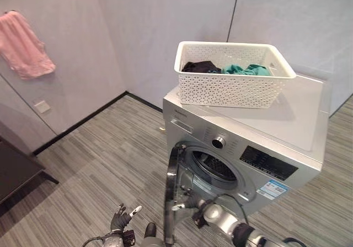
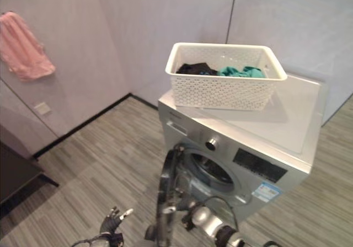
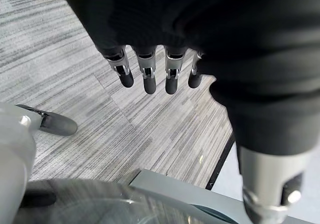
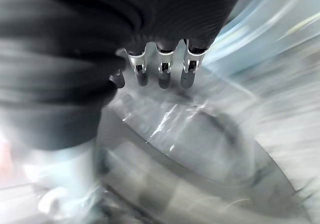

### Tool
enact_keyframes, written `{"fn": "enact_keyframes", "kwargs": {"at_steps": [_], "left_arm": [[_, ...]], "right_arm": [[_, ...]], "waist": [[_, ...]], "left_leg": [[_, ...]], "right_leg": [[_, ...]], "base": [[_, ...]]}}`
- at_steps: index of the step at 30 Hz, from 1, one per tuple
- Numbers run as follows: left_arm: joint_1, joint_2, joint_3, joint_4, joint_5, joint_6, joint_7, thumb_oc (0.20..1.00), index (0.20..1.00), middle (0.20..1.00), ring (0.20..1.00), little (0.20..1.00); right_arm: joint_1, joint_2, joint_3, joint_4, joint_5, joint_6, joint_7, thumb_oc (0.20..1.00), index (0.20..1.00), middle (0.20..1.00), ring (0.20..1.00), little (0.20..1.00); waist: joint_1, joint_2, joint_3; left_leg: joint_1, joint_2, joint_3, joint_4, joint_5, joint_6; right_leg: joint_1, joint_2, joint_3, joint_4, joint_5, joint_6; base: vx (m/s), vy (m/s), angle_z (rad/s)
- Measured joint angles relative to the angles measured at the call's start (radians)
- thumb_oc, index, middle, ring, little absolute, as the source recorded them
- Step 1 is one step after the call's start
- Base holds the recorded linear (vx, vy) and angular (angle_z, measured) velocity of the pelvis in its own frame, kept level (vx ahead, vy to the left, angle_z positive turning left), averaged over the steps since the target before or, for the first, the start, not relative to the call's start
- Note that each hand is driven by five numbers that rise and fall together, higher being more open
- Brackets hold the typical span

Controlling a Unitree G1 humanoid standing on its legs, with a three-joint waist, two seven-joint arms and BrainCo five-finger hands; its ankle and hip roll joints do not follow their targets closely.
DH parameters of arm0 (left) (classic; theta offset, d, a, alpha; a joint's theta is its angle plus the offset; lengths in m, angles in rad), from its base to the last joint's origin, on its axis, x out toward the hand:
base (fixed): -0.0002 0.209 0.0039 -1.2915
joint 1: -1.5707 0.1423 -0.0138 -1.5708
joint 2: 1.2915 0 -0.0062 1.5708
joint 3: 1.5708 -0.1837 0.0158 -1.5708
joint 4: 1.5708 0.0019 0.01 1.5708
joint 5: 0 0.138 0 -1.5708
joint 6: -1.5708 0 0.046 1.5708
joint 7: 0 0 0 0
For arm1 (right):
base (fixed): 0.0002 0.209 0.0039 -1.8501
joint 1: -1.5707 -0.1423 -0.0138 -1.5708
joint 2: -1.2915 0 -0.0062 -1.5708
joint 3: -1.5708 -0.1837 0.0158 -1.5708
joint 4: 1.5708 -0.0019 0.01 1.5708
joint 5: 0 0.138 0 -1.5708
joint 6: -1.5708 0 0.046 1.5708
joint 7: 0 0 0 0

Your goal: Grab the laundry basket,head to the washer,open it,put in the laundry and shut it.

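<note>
The white perforated laundry basket (image 1: 231,87) stands on top of the silver front-loading washer (image 1: 276,128), holding black clothes (image 1: 201,66) and teal clothes (image 1: 245,69). The washer's round door (image 1: 172,192) is swung wide open, seen edge-on, and the drum opening (image 1: 212,167) is dark. My right hand (image 1: 185,204) is low against the inner side of the door; its fingers (image 4: 162,71) are straight over the door glass. My left hand (image 1: 122,219) hangs open left of the door, fingers (image 3: 149,74) spread above the floor.
A pink towel (image 1: 25,46) hangs on the left wall above a wall socket (image 1: 41,106). A dark low table (image 1: 14,172) stands at the far left. Grey striped carpet (image 1: 105,159) spreads left of the washer.
</note>
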Motion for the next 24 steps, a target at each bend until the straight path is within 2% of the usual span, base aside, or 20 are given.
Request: {"fn": "enact_keyframes", "kwargs": {"at_steps": [3, 6, 11, 13, 15, 16, 17, 18, 19, 20, 21, 22, 23, 24], "left_arm": [[-0.001, 0.007, 0.002, -0.013, -0.029, -0.001, -0.002, 1.0, 1.0, 1.0, 1.0, 1.0], [0.01, 0.011, 0.003, -0.063, -0.037, 0.0, -0.009, 1.0, 1.0, 1.0, 1.0, 1.0], [-0.022, 0.068, 0.002, -0.162, -0.067, 0.0, -0.019, 1.0, 1.0, 1.0, 1.0, 1.0], [-0.069, 0.086, -0.005, -0.184, -0.067, -0.001, -0.018, 1.0, 1.0, 1.0, 1.0, 1.0], [-0.117, 0.111, -0.037, -0.234, -0.067, -0.001, -0.018, 1.0, 1.0, 1.0, 1.0, 1.0], [-0.124, 0.121, -0.039, -0.283, -0.067, -0.002, -0.018, 1.0, 1.0, 1.0, 1.0, 1.0], [-0.121, 0.121, -0.036, -0.34, -0.067, -0.008, -0.018, 1.0, 1.0, 1.0, 1.0, 1.0], [-0.127, 0.119, -0.036, -0.372, -0.066, -0.014, -0.017, 1.0, 1.0, 1.0, 1.0, 1.0], [-0.142, 0.117, -0.035, -0.389, -0.066, -0.024, -0.017, 1.0, 1.0, 1.0, 1.0, 1.0], [-0.179, 0.119, -0.028, -0.396, -0.066, -0.023, -0.015, 1.0, 1.0, 1.0, 1.0, 1.0], [-0.207, 0.128, -0.022, -0.41, -0.066, -0.022, -0.016, 1.0, 1.0, 1.0, 1.0, 1.0], [-0.22, 0.12, -0.016, -0.416, -0.065, -0.024, -0.02, 1.0, 1.0, 1.0, 1.0, 1.0], [-0.214, 0.115, -0.018, -0.43, -0.064, -0.028, -0.022, 1.0, 1.0, 1.0, 1.0, 1.0], [-0.191, 0.116, -0.018, -0.457, -0.062, -0.027, -0.025, 1.0, 1.0, 1.0, 1.0, 1.0]], "right_arm": [[-0.003, -0.002, 0.003, 0.0, 0.074, 0.0, 0.006, 1.0, 1.0, 1.0, 1.0, 1.0], [-0.01, -0.006, 0.0, 0.0, 0.11, 0.001, 0.005, 1.0, 1.0, 1.0, 1.0, 1.0], [-0.007, -0.022, -0.06, -0.001, 0.146, 0.001, 0.002, 1.0, 1.0, 1.0, 1.0, 1.0], [-0.008, -0.041, -0.094, -0.002, 0.146, 0.0, -0.001, 1.0, 1.0, 1.0, 1.0, 1.0], [-0.022, -0.074, -0.12, -0.018, 0.149, -0.002, -0.001, 1.0, 1.0, 1.0, 1.0, 1.0], [-0.031, -0.084, -0.137, -0.026, 0.155, -0.009, 0.0, 1.0, 1.0, 1.0, 1.0, 1.0], [-0.031, -0.102, -0.158, -0.056, 0.175, -0.026, 0.0, 1.0, 1.0, 1.0, 1.0, 1.0], [-0.029, -0.123, -0.167, -0.096, 0.187, -0.044, 0.001, 1.0, 1.0, 1.0, 1.0, 1.0], [-0.024, -0.146, -0.174, -0.15, 0.189, -0.053, 0.009, 1.0, 1.0, 1.0, 1.0, 1.0], [-0.009, -0.162, -0.174, -0.193, 0.189, -0.064, 0.025, 1.0, 1.0, 1.0, 1.0, 1.0], [0.018, -0.174, -0.173, -0.219, 0.187, -0.078, 0.051, 1.0, 1.0, 1.0, 1.0, 1.0], [0.054, -0.186, -0.176, -0.215, 0.186, -0.073, 0.05, 1.0, 1.0, 1.0, 1.0, 1.0], [0.063, -0.205, -0.181, -0.211, 0.185, -0.062, 0.049, 1.0, 1.0, 1.0, 1.0, 1.0], [0.077, -0.208, -0.231, -0.218, 0.183, -0.061, 0.055, 1.0, 1.0, 1.0, 1.0, 1.0]], "waist": [[0.017, -0.018, -0.013], [0.024, -0.022, -0.015], [0.027, -0.018, -0.012], [0.025, -0.017, -0.011], [0.023, -0.011, -0.004], [0.023, -0.011, 0.019], [0.023, 0.011, 0.047], [0.013, 0.026, 0.06], [0.012, 0.031, 0.077], [-0.001, -0.026, 0.118], [-0.025, -0.113, 0.134], [-0.065, -0.151, 0.133], [-0.098, -0.152, 0.13], [-0.126, -0.135, 0.117]], "left_leg": [[-0.001, 0.0, -0.003, 0.0, 0.0, 0.0], [-0.004, 0.0, -0.008, -0.001, 0.0, 0.0], [-0.037, -0.004, -0.033, 0.0, -0.001, 0.001], [-0.072, -0.012, -0.082, 0.0, -0.001, 0.001], [-0.11, -0.009, -0.114, 0.0, -0.004, 0.002], [-0.109, -0.008, -0.112, 0.005, -0.012, 0.002], [-0.112, -0.003, -0.11, 0.004, -0.016, 0.003], [-0.134, 0.004, -0.111, 0.005, -0.021, -0.004], [-0.157, 0.014, -0.103, 0.0, -0.051, -0.04], [-0.177, 0.007, -0.043, 0.044, -0.088, -0.012], [-0.211, -0.008, 0.089, 0.302, -0.094, 0.029], [-0.178, 0.015, 0.108, 0.443, -0.1, 0.022], [-0.088, 0.041, 0.087, 0.422, -0.107, -0.016], [0.003, 0.064, 0.085, 0.333, -0.098, -0.046]], "right_leg": [[0.001, 0.001, 0.0, 0.0, 0.0, 0.0], [0.005, 0.002, -0.007, 0.0, 0.0, 0.0], [0.015, 0.006, -0.068, 0.003, -0.007, 0.004], [0.012, 0.014, -0.093, 0.01, -0.015, 0.005], [-0.005, 0.023, -0.112, 0.009, -0.025, -0.006], [-0.003, 0.022, -0.117, 0.006, -0.025, -0.007], [-0.004, 0.036, -0.109, 0.01, -0.025, -0.008], [-0.032, 0.04, -0.105, 0.025, -0.026, -0.01], [-0.074, 0.04, -0.102, 0.061, -0.038, -0.026], [-0.098, -0.006, -0.109, 0.051, -0.019, -0.061], [-0.1, -0.075, -0.112, 0.029, 0.022, -0.09], [-0.075, -0.099, -0.111, 0.009, 0.033, -0.08], [-0.054, -0.101, -0.102, 0.009, 0.028, -0.076], [-0.045, -0.087, -0.072, 0.01, 0.032, -0.043]], "base": [[0.0, 0.0, 0.0], [0.03, 0.004, 0.08], [-0.03, -0.024, 0.39], [-0.14, -0.074, 0.7], [-0.19, -0.061, 0.74], [-0.18, -0.068, 0.3], [-0.2, -0.043, 0.09], [-0.24, -0.019, -0.03], [-0.22, 0.023, 0.07], [-0.12, 0.057, -0.05], [0.05, 0.17, 0.06], [0.08, 0.203, -0.1], [0.07, 0.19, -0.16], [0.06, 0.117, -0.31]]}}
